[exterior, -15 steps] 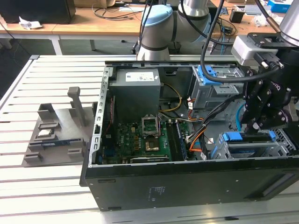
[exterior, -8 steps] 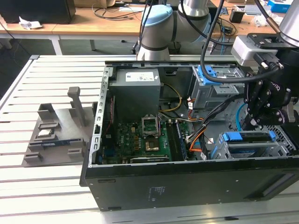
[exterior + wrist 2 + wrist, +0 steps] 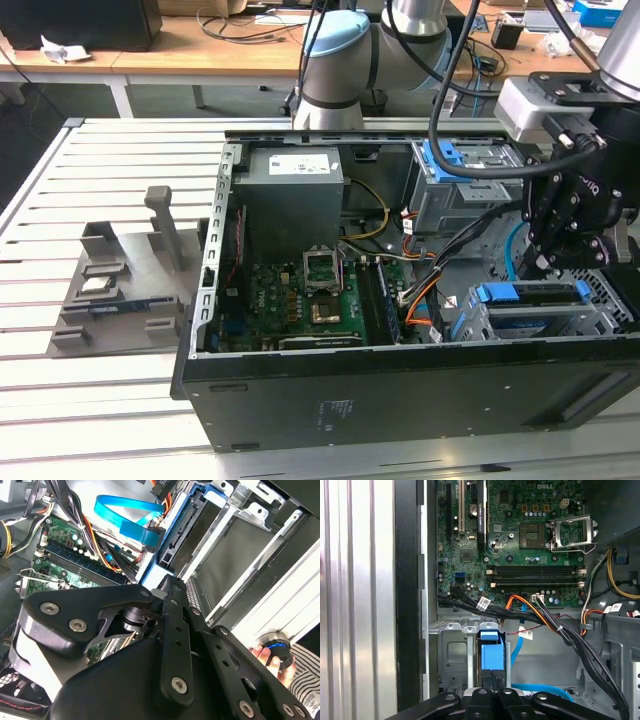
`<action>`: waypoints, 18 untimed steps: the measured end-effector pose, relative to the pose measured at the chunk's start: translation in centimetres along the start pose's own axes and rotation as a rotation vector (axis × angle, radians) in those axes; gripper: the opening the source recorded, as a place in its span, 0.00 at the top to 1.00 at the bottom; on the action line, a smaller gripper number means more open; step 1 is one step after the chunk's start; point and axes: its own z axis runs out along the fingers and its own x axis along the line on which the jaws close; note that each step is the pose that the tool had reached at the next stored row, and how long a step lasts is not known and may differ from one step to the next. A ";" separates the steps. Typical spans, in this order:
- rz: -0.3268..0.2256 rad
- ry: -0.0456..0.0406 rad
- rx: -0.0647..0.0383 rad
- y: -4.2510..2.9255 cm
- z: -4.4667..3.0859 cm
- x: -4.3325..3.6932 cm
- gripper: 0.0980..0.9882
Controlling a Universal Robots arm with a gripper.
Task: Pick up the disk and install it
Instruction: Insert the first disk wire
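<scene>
**Seating the Disk in the Lower Bay**

Lying open on the slatted table point(image 3: 120, 420), the computer case point(image 3: 400, 395) exposes its green motherboard point(image 3: 320, 295). The gripper point(image 3: 560, 262) hovers above the disk point(image 3: 535, 293) in the drive cage; finger opening cannot be determined. Label text is illegible.

Open computer case point(image 3: 400, 390) on slatted table point(image 3: 100, 420); gripper point(image 3: 548, 262) hangs over drive cage point(image 3: 530, 315) at exterior view's right. Grey fixture point(image 3: 120, 285) sits left.

A slatted white table point(image 3: 60, 400) carries the open computer case point(image 3: 400, 390) (and a grey fixture point(image 3: 120, 290)).
</scene>
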 end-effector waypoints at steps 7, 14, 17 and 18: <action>0.000 0.0001 0.000 -0.27 0.10 -0.17 0.70; 0.000 0.0003 -0.008 -3.86 0.17 -0.79 0.70; 0.000 0.0037 -0.009 -5.17 0.19 -0.92 0.70; 0.000 0.0044 -0.009 -5.21 0.18 -0.92 0.70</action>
